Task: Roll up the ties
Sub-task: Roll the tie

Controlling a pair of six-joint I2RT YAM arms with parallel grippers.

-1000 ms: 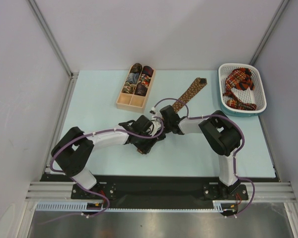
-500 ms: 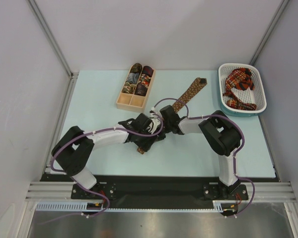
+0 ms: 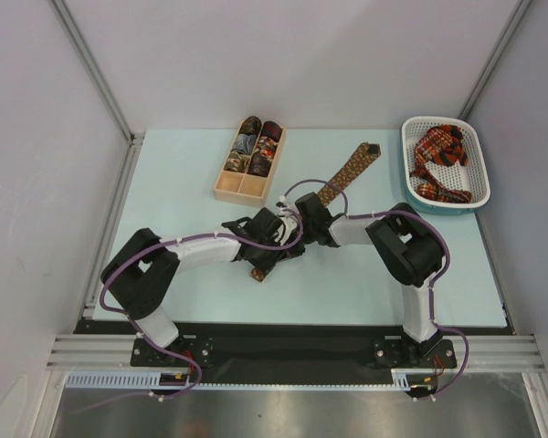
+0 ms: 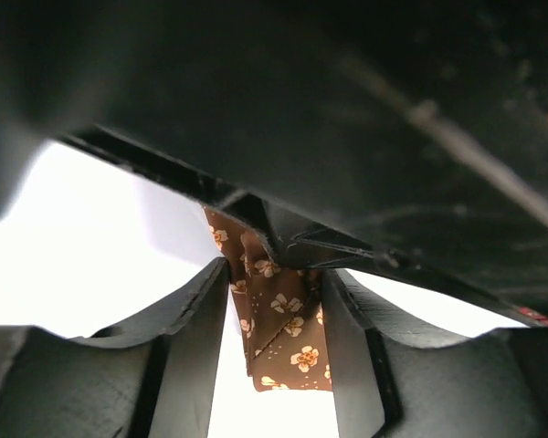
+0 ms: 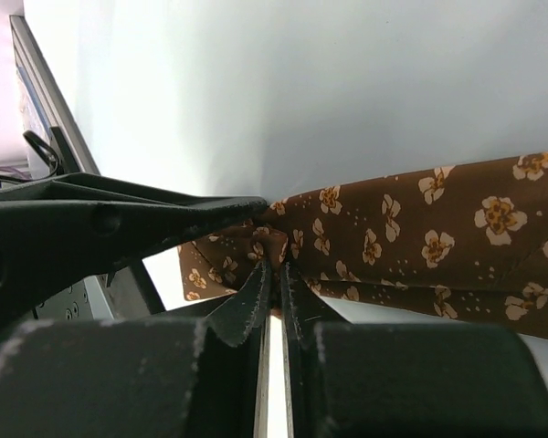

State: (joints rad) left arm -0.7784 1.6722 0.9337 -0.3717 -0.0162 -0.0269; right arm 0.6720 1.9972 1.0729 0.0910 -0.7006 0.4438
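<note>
The brown tie (image 3: 354, 164) with small gold flowers is lying stretched diagonally across the table (image 3: 183, 182), its near end folded. Red plaid ties (image 3: 438, 162) are lying heaped far right; rolled ties (image 3: 258, 146) are sitting at the back, left of centre.

We see a pale blue bench (image 3: 178, 187) enclosed by plain white walls (image 3: 301, 55) under even light.

Matt cloth tie (image 5: 420, 237), wooden box (image 3: 226, 193), plastic basket (image 3: 408, 157)
</note>
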